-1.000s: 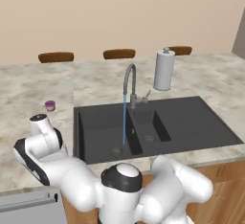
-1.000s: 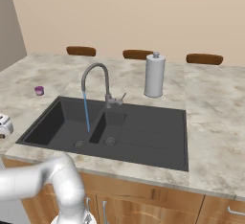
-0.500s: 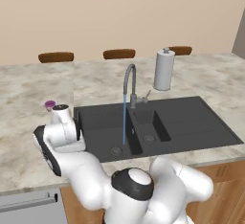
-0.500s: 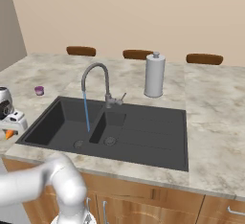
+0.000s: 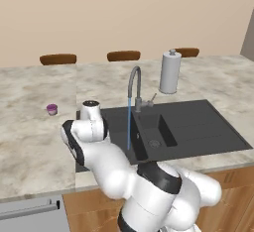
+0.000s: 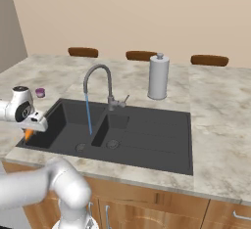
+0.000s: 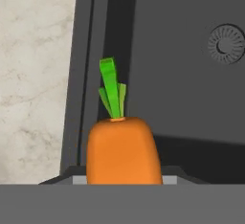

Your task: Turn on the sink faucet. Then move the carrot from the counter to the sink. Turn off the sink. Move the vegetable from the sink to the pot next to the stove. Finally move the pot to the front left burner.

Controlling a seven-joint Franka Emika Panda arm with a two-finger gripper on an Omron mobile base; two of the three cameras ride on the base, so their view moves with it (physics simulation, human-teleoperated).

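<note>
Arm has swung in from the counter's left end over the last second: the gripper (image 6: 30,125) now hangs at the left rim of the sink (image 6: 162,140), where before it sat out over bare counter (image 6: 215,101) near the purple cup (image 5: 51,109). It's clamped on the carrot (image 7: 123,150); hand view has the orange body between the jaws, green top pointing away, with the sink's left wall and the large bowl's floor beneath, drain (image 7: 226,44) off to one side. In the right base view the orange tip (image 6: 28,134) pokes out under the hand, right at the basin edge.

Sink faucet (image 5: 134,85) is on, with a blue stream falling into the large bowl close to the divider. So step one is done and the carrot transfer is nearly there, but not released yet.

Judgement: the carrot sits barely inside the rim, so a drop here could clip the edge. I'd push further over the bowl first.
</note>
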